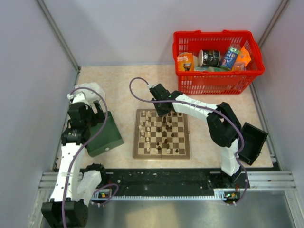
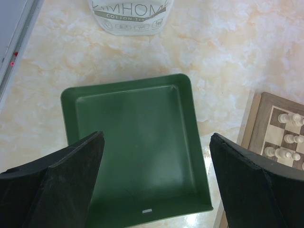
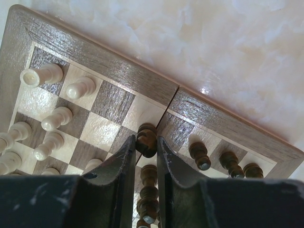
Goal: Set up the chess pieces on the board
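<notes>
The wooden chessboard [image 1: 161, 153] lies mid-table with cream and dark brown chess pieces scattered on it. My right gripper [image 1: 162, 112] is over the board's far edge. In the right wrist view it [image 3: 147, 144] is shut on a dark brown chess piece [image 3: 147, 139] above the board's [image 3: 95, 64] back rows. Cream pieces [image 3: 42, 75] stand at the left, dark pieces [image 3: 199, 155] at the right. My left gripper [image 2: 156, 178] is open and empty above the dark green box [image 2: 135, 142]; it sits at the left in the top view [image 1: 90, 116].
The dark green box [image 1: 105, 135] lies left of the board. A red basket [image 1: 216, 80] with groceries stands at the back right. A black tray [image 1: 251, 142] lies at the right. A white packet [image 2: 129, 16] lies beyond the green box.
</notes>
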